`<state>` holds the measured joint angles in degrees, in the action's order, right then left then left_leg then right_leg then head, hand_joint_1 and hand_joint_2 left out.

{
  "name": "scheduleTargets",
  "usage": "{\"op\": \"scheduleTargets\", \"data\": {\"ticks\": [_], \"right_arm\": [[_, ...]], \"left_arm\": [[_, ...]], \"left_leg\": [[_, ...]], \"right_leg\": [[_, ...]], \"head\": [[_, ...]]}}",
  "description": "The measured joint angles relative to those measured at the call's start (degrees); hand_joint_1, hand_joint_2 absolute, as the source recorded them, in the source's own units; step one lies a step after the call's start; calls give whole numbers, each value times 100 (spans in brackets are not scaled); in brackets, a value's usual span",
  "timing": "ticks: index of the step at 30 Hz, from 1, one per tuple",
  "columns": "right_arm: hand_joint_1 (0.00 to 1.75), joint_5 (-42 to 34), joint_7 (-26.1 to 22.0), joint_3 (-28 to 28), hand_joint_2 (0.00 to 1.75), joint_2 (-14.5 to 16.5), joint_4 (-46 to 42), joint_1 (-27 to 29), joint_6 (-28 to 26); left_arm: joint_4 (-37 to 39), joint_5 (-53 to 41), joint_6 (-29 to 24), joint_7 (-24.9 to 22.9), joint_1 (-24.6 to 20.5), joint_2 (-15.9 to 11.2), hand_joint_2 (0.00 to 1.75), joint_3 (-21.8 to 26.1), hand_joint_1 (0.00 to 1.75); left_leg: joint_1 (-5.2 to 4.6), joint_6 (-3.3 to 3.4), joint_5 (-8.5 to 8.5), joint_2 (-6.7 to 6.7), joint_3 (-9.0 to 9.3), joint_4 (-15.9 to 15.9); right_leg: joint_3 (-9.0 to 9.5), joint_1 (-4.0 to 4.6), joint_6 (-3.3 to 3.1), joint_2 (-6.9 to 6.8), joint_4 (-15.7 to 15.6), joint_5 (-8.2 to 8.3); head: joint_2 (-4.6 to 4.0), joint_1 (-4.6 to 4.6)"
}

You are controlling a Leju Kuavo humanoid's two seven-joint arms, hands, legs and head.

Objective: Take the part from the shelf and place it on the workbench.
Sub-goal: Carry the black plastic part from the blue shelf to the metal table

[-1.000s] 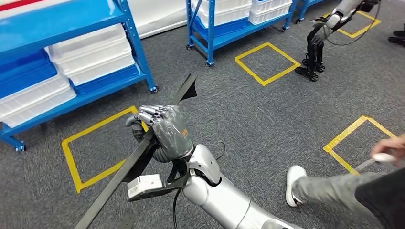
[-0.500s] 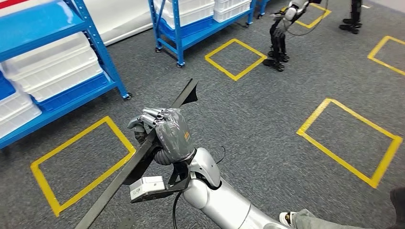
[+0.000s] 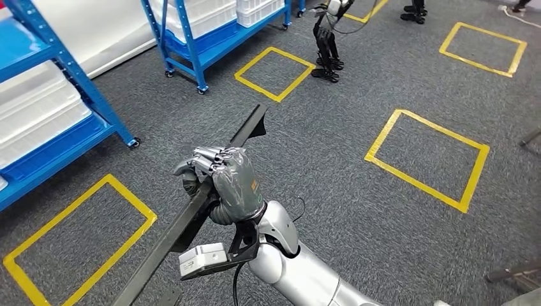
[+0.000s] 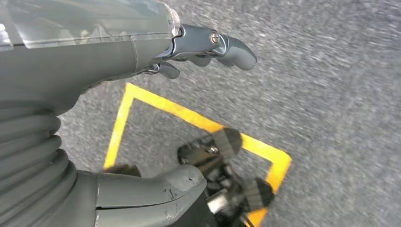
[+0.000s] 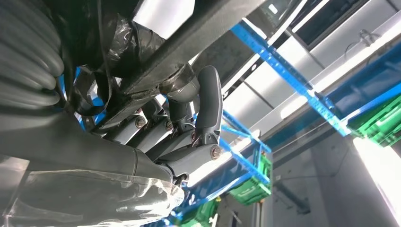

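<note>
In the head view a long, flat black part (image 3: 246, 130) slants from the lower left up to the middle of the picture. My right hand (image 3: 224, 179) grips it about midway, with the fingers wrapped around the bar. The right wrist view shows the same hold from close by: the fingers of my right hand (image 5: 189, 137) curl over the dark part (image 5: 210, 22). My left hand (image 4: 99, 56) hangs over the grey carpet with thumb and fingers apart and nothing in it.
Blue shelves with white bins (image 3: 38, 118) stand at the left, and another blue shelf (image 3: 204, 29) stands further back. Yellow tape squares (image 3: 426, 159) mark the grey carpet. Another robot's dark legs (image 3: 326, 48) stand at the back. A thin metal leg (image 3: 513, 271) is at the lower right.
The whole picture has slid left, so the camera has turned right. The shelves have drifted toward the left edge and the person at the lower right has almost left the view. My right hand still holds the part.
</note>
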<state>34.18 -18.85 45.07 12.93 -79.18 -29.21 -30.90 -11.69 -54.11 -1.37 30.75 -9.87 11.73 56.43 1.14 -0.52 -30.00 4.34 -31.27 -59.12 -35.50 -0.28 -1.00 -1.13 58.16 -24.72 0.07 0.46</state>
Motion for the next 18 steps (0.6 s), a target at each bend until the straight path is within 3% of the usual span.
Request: {"op": "scheduleTargets", "data": {"ticks": [2, 3, 4, 5, 6, 7, 9, 11, 13, 14, 15, 18], "right_arm": [[175, -3, -28, 0, 175, 9, -46, 13, 17], [175, -7, -37, 0, 175, 14, -61, 21, 26], [175, -11, -42, 0, 175, 14, -72, 34, 36], [175, -15, -44, 0, 175, 14, -81, 45, 45], [175, -18, -45, 0, 175, 14, -94, 53, 55], [175, -19, -45, 0, 175, 14, -114, 58, 64], [175, -20, -48, 0, 175, 14, -162, 61, 80], [175, -20, -51, 0, 175, 13, -199, 81, 86], [175, -20, -52, 0, 175, 8, -234, 114, 82], [175, -21, -52, 0, 175, 5, -253, 129, 79], [175, -21, -53, 0, 175, -1, -277, 135, 74], [175, -22, -54, 0, 175, -20, -331, 153, 65]], "left_arm": [[0, 24, 37, 43, 22, -15, 175, 0, 0], [0, 25, 54, 51, 42, -21, 175, 0, 0], [0, 26, 66, 46, 65, -28, 175, 0, 0], [0, 26, 67, 31, 83, -34, 175, 0, 0], [0, 26, 62, 8, 93, -42, 175, 0, 0], [0, 24, 56, -18, 96, -50, 175, 0, 0], [0, 13, 47, -60, 97, -70, 175, -1, 0], [0, -13, 50, -97, 100, -88, 175, -5, 0], [0, -45, 55, -133, 100, -99, 175, -19, 0], [0, -60, 59, -144, 97, -104, 175, -29, 0], [-1, -72, 63, -153, 90, -110, 175, -37, 0], [-2, -83, 116, -152, 88, -138, 175, -46, 0]], "left_leg": [[21, -25, -370, -302, -283, -651], [21, -32, -542, -365, -484, -1068], [21, -35, -629, -390, -650, -1386], [20, -32, -598, -399, -731, -1506], [20, -22, -451, -411, -708, -1398], [20, -6, -220, -455, -579, -1066], [29, 33, 143, -696, -266, -299], [20, 62, 226, -858, -126, 28], [17, 106, 247, -769, -105, 63], [24, 142, 271, -701, -91, 94], [33, 181, 295, -628, -76, 130], [6, 249, 312, -401, -58, 172]], "right_leg": [[13, -11, -49, 110, -18, 12], [11, -2, -62, 177, -13, 12], [10, 6, -67, 254, -5, 10], [9, 13, -69, 334, 7, 8], [9, 17, -67, 419, 24, 5], [9, 16, -60, 499, 44, -2], [-7, 14, -30, 644, 89, -17], [-47, -2, 32, 769, 108, -4], [-80, -21, 112, 882, 92, 27], [-94, -14, 141, 856, 106, 17], [-147, -1, 164, 737, 215, -61], [-582, 6, 199, 242, 1142, -575]], "head": [[0, -2], [0, -3], [0, -2], [0, -2], [0, -2], [0, -2], [0, -2], [0, -2], [0, -1], [1, 0], [0, 2], [0, 9]]}}
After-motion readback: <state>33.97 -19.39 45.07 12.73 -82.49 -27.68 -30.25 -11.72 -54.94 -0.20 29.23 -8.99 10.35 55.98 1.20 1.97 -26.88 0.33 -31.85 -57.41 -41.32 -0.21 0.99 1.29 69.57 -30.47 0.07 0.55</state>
